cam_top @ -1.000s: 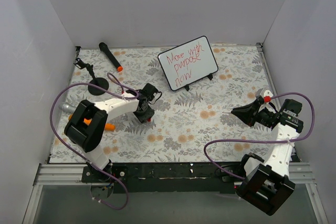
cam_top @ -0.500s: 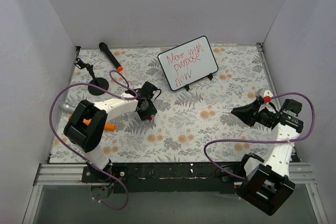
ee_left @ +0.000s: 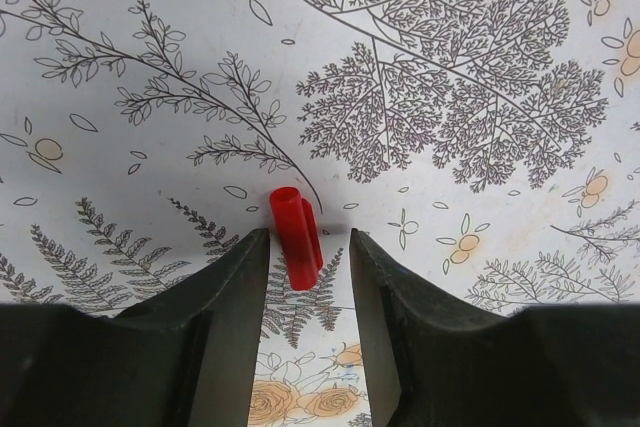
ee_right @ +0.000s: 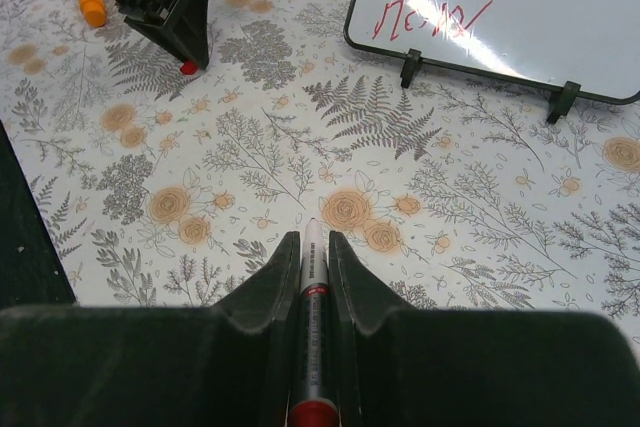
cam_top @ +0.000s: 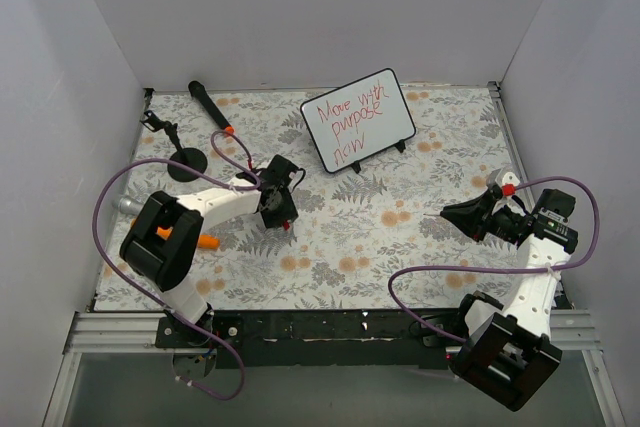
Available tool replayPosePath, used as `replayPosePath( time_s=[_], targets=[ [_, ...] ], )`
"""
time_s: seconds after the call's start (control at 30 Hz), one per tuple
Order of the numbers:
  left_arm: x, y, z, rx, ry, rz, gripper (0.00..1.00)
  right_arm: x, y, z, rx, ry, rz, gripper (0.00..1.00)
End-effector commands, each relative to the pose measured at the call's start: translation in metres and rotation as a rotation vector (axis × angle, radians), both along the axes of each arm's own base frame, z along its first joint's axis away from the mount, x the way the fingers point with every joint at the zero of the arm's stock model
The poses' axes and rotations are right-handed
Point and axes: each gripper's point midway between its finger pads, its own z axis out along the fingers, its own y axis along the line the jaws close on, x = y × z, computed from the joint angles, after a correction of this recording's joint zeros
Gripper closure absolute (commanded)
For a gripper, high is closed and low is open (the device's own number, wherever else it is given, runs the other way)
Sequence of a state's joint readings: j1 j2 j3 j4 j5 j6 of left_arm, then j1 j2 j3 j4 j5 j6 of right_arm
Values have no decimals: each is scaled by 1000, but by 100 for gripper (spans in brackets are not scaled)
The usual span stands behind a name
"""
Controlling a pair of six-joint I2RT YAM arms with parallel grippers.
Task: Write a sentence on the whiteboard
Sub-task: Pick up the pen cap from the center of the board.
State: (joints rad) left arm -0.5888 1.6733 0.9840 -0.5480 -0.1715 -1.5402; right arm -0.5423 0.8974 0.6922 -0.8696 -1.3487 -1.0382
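Note:
The whiteboard (cam_top: 362, 117) stands tilted on little black feet at the back middle, and its lower part shows in the right wrist view (ee_right: 520, 27). The sentence (cam_top: 346, 115) is in red and reads "Move with purpose now". My left gripper (cam_top: 281, 209) is open and low over the table. A small red marker cap (ee_left: 296, 240) lies on the cloth between its fingertips, nearer the left one. My right gripper (ee_right: 308, 243) is shut on a white marker (ee_right: 312, 297), held above the table at the right with its tip pointing left.
A black object with an orange tip (cam_top: 210, 107) lies at the back left. A small black stand (cam_top: 185, 162) is next to it. An orange object (cam_top: 205, 241) lies under the left arm. Purple cables loop over both arms. White walls close three sides.
My left gripper has shifted slightly toward the far side, above the red cap. The right arm and the whiteboard have not moved.

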Motion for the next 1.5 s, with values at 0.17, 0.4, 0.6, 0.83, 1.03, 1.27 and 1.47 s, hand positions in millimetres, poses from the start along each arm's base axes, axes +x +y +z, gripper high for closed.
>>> replayPosePath(
  time_s=[0.17, 0.4, 0.6, 0.83, 1.03, 1.27, 1.47],
  targets=[
    [-27, 20, -21, -7, 94, -65, 68, -2, 3, 20, -24, -78, 22, 99],
    [-27, 19, -27, 5, 122, -102, 76, -4, 4, 21, -35, -90, 28, 99],
    [-27, 28, -33, 80, 165, -130, 78, -4, 4, 21, -36, -91, 30, 99],
    [-34, 33, -39, 121, 221, -168, 83, -4, 5, 21, -36, -93, 32, 99],
    [-37, 31, -33, 122, 220, -204, 88, -4, 5, 21, -36, -91, 31, 99],
    [-35, 16, -25, 73, 195, -304, 94, -4, 5, 21, -36, -93, 32, 99],
    [-23, -16, -5, 7, 114, -521, 91, -3, 5, 20, -32, -88, 31, 99]
  ],
)
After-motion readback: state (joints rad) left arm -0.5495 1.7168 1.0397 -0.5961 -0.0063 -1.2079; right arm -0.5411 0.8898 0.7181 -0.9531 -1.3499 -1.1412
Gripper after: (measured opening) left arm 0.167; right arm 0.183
